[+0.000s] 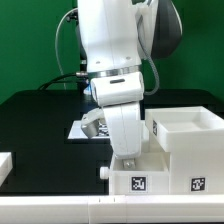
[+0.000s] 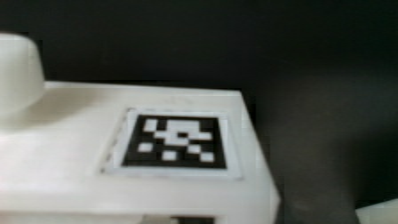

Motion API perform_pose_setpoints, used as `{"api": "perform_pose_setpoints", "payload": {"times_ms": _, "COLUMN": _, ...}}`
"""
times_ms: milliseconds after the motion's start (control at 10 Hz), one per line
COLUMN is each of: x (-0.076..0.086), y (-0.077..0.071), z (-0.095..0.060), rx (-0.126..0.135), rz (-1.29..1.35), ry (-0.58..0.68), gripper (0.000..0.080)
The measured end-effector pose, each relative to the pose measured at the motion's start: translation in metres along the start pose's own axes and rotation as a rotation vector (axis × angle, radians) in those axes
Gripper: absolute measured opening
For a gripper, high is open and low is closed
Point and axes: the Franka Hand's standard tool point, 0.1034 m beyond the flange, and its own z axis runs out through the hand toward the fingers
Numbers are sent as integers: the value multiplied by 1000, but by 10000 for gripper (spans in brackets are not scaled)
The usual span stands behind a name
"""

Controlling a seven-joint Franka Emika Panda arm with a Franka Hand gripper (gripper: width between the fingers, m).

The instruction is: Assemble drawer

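A white drawer part [image 1: 165, 172] with two square tags on its near face lies at the front right, and a small knob [image 1: 104, 172] sticks out at its left end. An open white box [image 1: 188, 126] stands on or just behind it. My gripper [image 1: 126, 156] is down at the left end of the tagged part, and its fingertips are hidden against the white plastic. The wrist view is blurred and very close. It shows a white face with one tag [image 2: 178, 140] and a rounded white piece [image 2: 15, 62] beside it. No fingers show there.
The marker board [image 1: 84, 128] lies on the black table behind my arm. A further white part [image 1: 5, 163] sits at the exterior view's left edge. A white rail [image 1: 60, 211] runs along the front.
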Motion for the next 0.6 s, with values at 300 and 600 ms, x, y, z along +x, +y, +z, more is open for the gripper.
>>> {"api": "perform_pose_setpoints", "payload": {"times_ms": 300, "x": -2, "y": 0, "z": 0, "rx": -1, "rz": 32, "ry": -5, "gripper": 41}}
{"api": "perform_pose_setpoints", "payload": {"times_ms": 600, "x": -4, "y": 0, "z": 0, "rx": 18, "rz": 35, "ry": -7, "gripper": 41}}
